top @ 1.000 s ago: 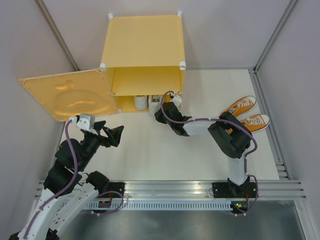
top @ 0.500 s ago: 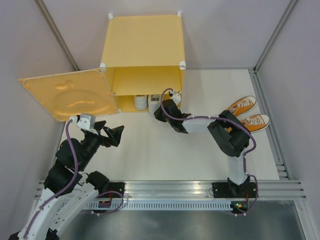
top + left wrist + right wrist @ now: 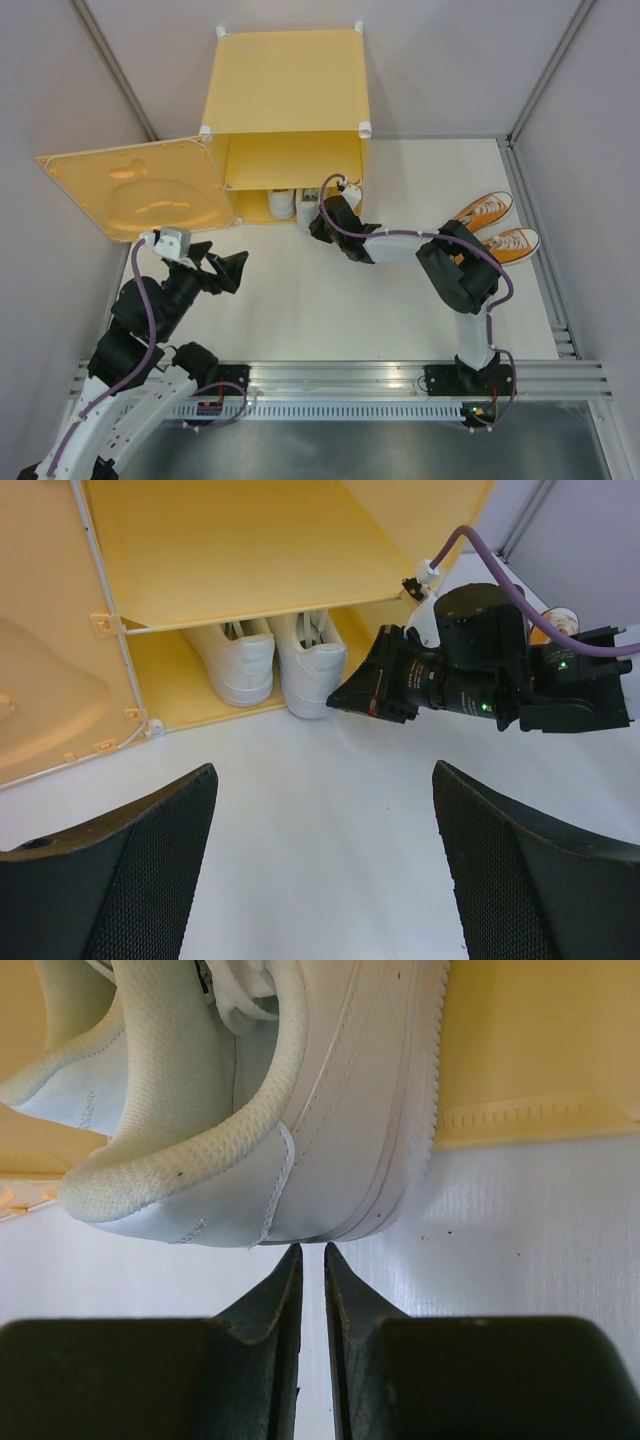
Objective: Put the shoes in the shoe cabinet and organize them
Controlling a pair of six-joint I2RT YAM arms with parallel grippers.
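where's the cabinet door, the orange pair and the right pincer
cabinet door [image 3: 135, 192]: top view, embossed middle
orange pair [image 3: 485, 209]: top view, farther shoe's laces
right pincer [image 3: 311, 1256]: right wrist view, between the fingertips

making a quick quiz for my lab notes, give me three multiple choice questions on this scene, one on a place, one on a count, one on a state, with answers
1. Where are the white shoes?
A) in the upper compartment
B) in the lower compartment of the cabinet
C) on top of the cabinet

2. How many orange shoes lie on the table outside the cabinet?
A) one
B) four
C) two

3. The cabinet door is:
A) swung open
B) shut
C) missing

Answers:
1 B, the left wrist view shows both under the inner shelf, heels outward.
2 C, the top view shows a pair side by side at the right.
3 A, it stands wide to the left of the opening.
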